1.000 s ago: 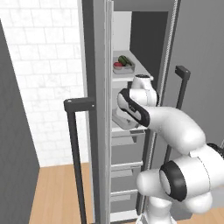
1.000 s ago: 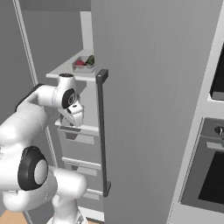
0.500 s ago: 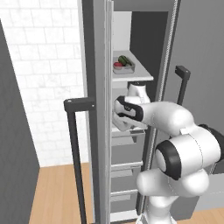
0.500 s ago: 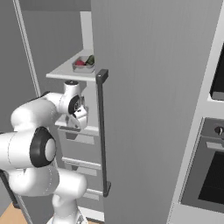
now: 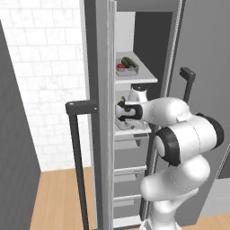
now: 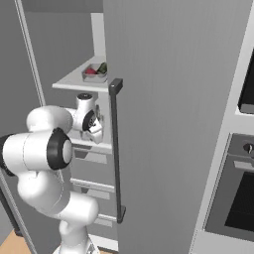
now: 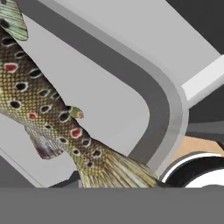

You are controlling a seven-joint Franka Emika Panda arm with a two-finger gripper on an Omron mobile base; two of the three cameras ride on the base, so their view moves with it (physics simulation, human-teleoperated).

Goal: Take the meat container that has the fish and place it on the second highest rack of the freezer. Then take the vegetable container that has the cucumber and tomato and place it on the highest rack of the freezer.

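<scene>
While the vegetable container (image 5: 127, 68) sits on the highest rack (image 5: 144, 79), the jaws clamp the meat container (image 7: 144, 83).

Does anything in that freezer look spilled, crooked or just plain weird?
Only the fish stands out. The vegetable container sits flat on the highest rack, cucumber and tomato inside. The fish sticks up out of the meat container, nothing spilled.

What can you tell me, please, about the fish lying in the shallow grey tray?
The slender olive-tan fish, scaly and dotted with black and red spots, is tilted up, rising above the rim of the shallow grey rectangular tray. Small fins show along its body, and its fanned tail points toward the tray's rounded corner.
</scene>
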